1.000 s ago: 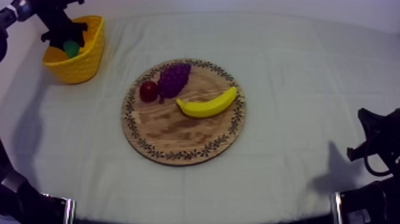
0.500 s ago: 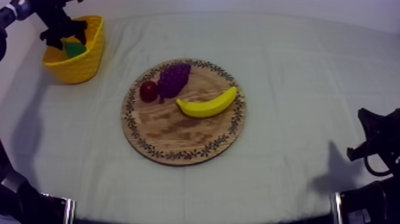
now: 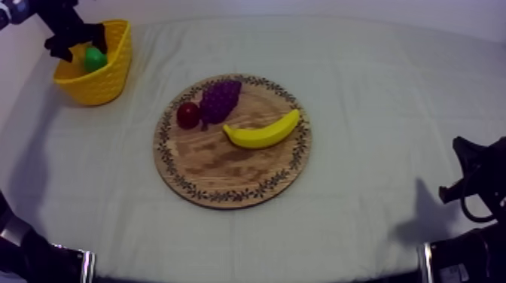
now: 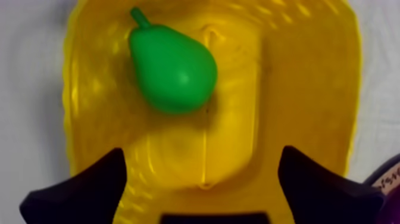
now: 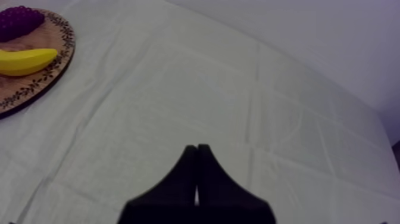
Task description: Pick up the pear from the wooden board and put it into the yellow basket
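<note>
Green pear (image 4: 172, 62) lies in the yellow basket (image 4: 309, 89), left jaws spread empty above it, right jaws pressed together over the surface (image 5: 238, 89).

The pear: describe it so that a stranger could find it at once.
On the table's grey-white cloth, look to the far left corner for the yellow basket. Inside it, under the open left hand, lies the smooth green toy pear, the basket's only fruit; the rest sit on the round wooden board.
</note>
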`<state>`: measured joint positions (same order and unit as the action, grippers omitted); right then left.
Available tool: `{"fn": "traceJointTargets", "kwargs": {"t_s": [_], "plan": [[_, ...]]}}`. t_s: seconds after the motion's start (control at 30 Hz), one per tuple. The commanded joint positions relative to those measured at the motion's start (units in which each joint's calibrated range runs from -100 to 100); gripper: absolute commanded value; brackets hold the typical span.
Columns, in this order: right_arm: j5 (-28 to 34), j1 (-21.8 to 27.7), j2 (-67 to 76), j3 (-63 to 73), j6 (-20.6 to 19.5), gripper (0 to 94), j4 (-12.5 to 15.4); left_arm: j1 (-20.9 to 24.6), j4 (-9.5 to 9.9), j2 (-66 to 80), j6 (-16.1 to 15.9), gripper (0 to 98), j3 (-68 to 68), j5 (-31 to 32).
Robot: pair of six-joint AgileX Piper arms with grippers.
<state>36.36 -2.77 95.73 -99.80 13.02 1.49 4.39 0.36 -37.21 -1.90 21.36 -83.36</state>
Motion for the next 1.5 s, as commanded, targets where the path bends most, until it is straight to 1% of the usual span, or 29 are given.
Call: {"fn": "traceJointTargets", "kwargs": {"t_s": [0.0,0.23,0.5,0.7,0.83,1.13,1.33,1.47], "plan": [[0.02,0.01,0.03,0.02,0.00,0.4,0.00,-0.07,-0.15,2.24,-0.34,96.3,-1.14,-0.17],[0.02,0.01,0.03,0.02,0.00,0.4,0.00,-0.20,-0.38,10.95,-0.69,95.6,-6.81,-1.07],[0.02,0.01,0.03,0.02,0.00,0.4,0.00,-0.23,-0.81,23.40,-0.54,83.7,-16.07,-1.25],[0.02,0.01,0.03,0.02,0.00,0.4,0.00,-0.05,-1.82,32.96,-1.17,80.4,-24.26,-0.70],[0.02,0.01,0.03,0.02,0.00,0.4,0.00,0.03,-2.69,39.42,-2.00,77.1,-30.63,1.70],[0.02,0.01,0.03,0.02,0.00,0.4,0.00,0.84,-3.13,55.64,-3.10,67.1,-44.01,7.29],[0.02,0.01,0.03,0.02,0.00,0.4,0.00,1.01,-2.96,67.99,-2.48,56.6,-54.07,14.80],[0.02,0.01,0.03,0.02,0.00,0.4,0.00,0.98,-2.86,75.92,-2.46,52.0,-60.01,19.01]]}}
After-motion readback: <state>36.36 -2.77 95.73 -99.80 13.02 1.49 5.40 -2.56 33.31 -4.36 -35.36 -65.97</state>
